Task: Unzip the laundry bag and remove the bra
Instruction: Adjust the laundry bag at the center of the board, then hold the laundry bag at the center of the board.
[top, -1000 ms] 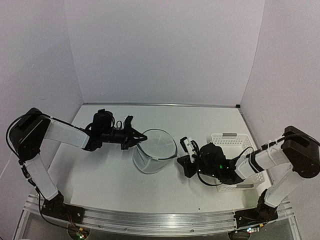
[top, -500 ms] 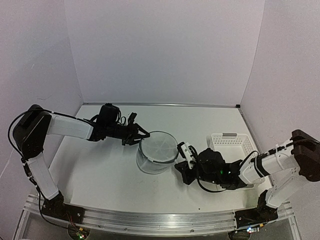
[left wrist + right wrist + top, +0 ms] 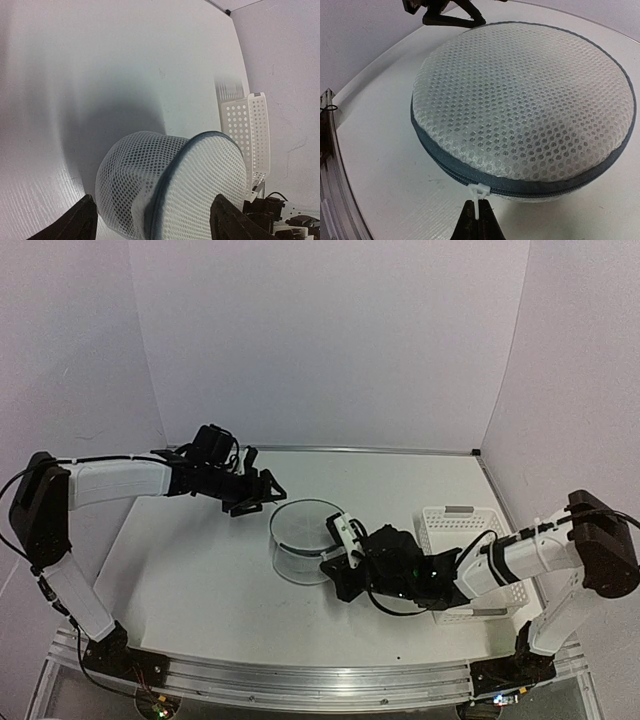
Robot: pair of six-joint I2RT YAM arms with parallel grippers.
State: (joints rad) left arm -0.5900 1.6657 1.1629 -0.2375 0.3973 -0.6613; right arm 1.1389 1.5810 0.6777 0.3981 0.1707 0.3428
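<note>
The right pincer [image 3: 478, 214] is pressed together on the white zipper pull [image 3: 479, 193], which stands straight up from its tips at the near lower edge of the laundry bag [image 3: 520, 100]. Its wrist view cuts its own fingers off at the bottom edge. The grey zipper [image 3: 445, 166] runs off to either side of the pull around the bag's rim. How far it is undone cannot be told, since the far side of the bag is hidden.

The bag rests on the white surface [image 3: 200, 580], directly ahead of and touching the right pincer. It lies just beyond the left pincer [image 3: 262, 490], which is spread wide and holds nothing. In the left wrist view only the dark tips of its fingers [image 3: 80, 222] show at the bottom corners. The mesh cylinder sits ahead of them between the two tips, its lower part cut off. Whether either tip touches the mesh is unclear.

The bra cannot be made out in any view.

A perforated white basket [image 3: 465, 525] lies behind the right pincer beside its arm, partly covered by it.
</note>
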